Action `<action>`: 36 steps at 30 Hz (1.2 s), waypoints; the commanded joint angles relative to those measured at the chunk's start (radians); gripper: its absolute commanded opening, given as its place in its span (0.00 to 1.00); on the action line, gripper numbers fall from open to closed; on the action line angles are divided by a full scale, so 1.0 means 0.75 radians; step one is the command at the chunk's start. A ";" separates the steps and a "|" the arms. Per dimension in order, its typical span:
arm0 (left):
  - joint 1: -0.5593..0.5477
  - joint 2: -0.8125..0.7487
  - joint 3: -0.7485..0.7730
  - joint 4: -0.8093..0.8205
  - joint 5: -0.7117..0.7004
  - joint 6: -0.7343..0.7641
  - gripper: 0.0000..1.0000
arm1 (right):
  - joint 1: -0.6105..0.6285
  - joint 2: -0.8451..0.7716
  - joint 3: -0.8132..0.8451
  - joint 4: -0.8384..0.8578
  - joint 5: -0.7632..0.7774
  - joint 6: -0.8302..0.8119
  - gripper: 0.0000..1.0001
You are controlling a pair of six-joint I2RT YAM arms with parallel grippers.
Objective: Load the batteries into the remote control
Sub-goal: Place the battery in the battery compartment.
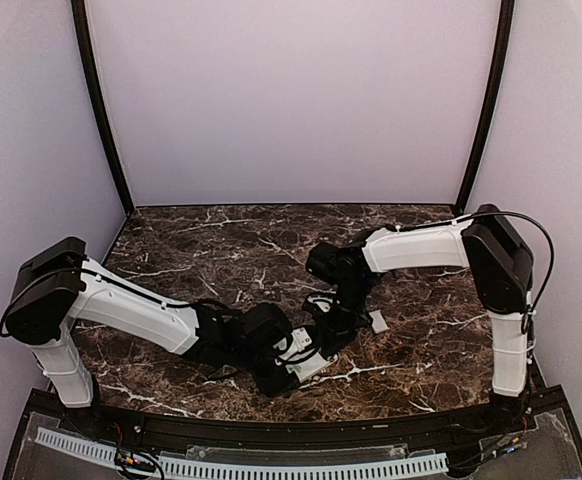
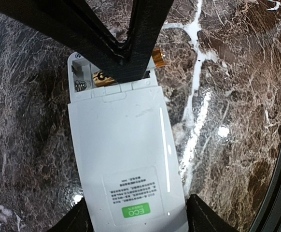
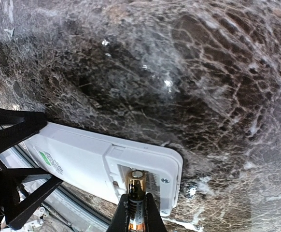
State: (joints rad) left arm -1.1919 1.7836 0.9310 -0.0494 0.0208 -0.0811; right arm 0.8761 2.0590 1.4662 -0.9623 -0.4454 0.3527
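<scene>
A flat white plastic remote control (image 2: 126,159) lies back-up on the dark brown, white-veined marble tabletop (image 1: 201,240). It sits about midway between the left and right edges and closer to the near edge than the far one. A white label on its back carries a green patch (image 2: 135,211) reading "ECO" in white. The lines of small print above the patch are too fine to read.

At the end away from the label, the battery compartment (image 2: 85,77) stands uncovered, with a coiled metal spring (image 2: 81,86) showing in its left corner.

The right pincer (image 3: 136,200) comes in from the far side with its black fingers clamped on a copper-and-black cylindrical battery (image 3: 136,183). The battery sits crosswise at the open compartment, silver tip forward. In the left wrist view one copper end pokes out past the remote control's right edge. There are black marks on the copper casing, but they cannot be made out. The fingers hide whether the battery is seated in its slot.

The left pincer (image 2: 136,215) reaches from the near side to the labelled end. Its jaws are spread, one black finger along each long edge of the remote control. Whether they actually press on the casing cannot be told.

A small pale flat piece (image 1: 379,322) lies on the tabletop just to the right of where the two pincers meet, apart from the remote control.
</scene>
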 commanded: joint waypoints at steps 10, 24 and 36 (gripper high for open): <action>0.027 0.113 -0.029 -0.077 0.147 0.023 0.57 | -0.006 0.042 0.032 0.081 0.020 0.030 0.00; 0.044 0.153 0.002 -0.102 0.192 0.040 0.55 | -0.021 0.034 -0.014 0.173 0.010 0.074 0.13; 0.045 0.155 -0.008 -0.126 0.178 0.052 0.55 | -0.021 -0.029 -0.005 0.105 0.041 0.065 0.26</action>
State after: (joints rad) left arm -1.1538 1.8038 0.9607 -0.0731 0.0883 -0.0559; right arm 0.8627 2.0594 1.4658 -0.9108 -0.4438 0.3996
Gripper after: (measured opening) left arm 0.579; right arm 0.232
